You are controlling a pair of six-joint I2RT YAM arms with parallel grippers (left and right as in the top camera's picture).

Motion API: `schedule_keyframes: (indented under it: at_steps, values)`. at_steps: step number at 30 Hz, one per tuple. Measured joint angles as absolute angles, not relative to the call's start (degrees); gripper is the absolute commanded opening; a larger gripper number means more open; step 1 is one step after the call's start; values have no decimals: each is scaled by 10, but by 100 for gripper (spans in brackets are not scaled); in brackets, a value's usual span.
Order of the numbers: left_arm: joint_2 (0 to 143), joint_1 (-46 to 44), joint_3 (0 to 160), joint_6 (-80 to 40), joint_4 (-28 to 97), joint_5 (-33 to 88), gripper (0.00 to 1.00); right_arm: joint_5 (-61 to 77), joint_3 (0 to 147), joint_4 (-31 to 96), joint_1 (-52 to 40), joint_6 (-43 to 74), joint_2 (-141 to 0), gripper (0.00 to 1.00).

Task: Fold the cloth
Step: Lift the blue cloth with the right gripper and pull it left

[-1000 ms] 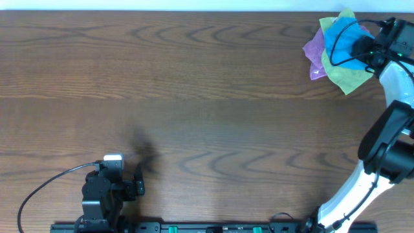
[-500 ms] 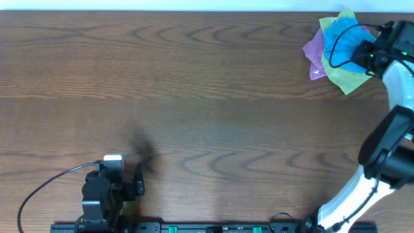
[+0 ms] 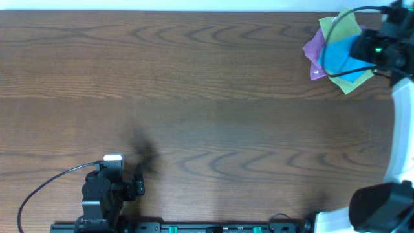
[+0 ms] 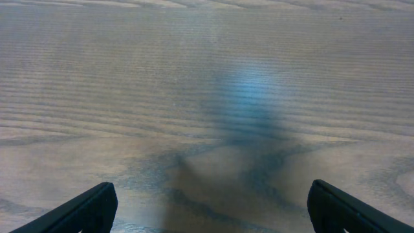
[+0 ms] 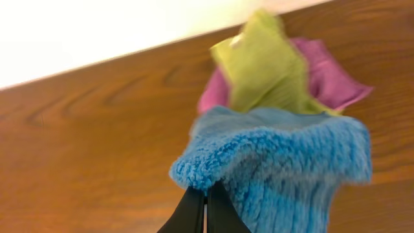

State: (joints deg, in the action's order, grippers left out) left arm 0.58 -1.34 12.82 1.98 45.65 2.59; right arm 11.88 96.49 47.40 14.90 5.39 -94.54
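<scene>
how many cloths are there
3, piled far right: blue cloth on top, pinched by the right end effector; yellow-green cloth beneath; purple cloth lowest. More could hide underneath.

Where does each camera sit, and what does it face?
Overhead: above the table, looking straight down; both arms show.
Left wrist: behind the left gripper, facing bare wood; open fingertips show.
Right wrist: behind the right gripper, facing the blue cloth pinched in its shut fingers.
Shared: overhead and right wrist see the yellow-green cloth and purple cloth too.

We see our left end effector (image 4: 213, 206) spread wide above the wood-grain tabletop (image 4: 129, 65), a dark shadow (image 4: 249, 129) falling between.
</scene>
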Motion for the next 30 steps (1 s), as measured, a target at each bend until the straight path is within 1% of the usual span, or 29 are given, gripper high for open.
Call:
schedule_keyframes:
  at_steps: [7,12,23,30]
  values:
    - [6,-13,128,20,456,26,95,120,965,573,-16,54,-880,2]
    - [6,-14,128,20,456,26,95,120,965,654,-91,54,-834,1]
    - [6,-13,128,20,456,26,95,119,965,788,-236,60,-808,2]
    - [6,-13,128,20,456,26,95,94,965,787,-257,60,-808,2]
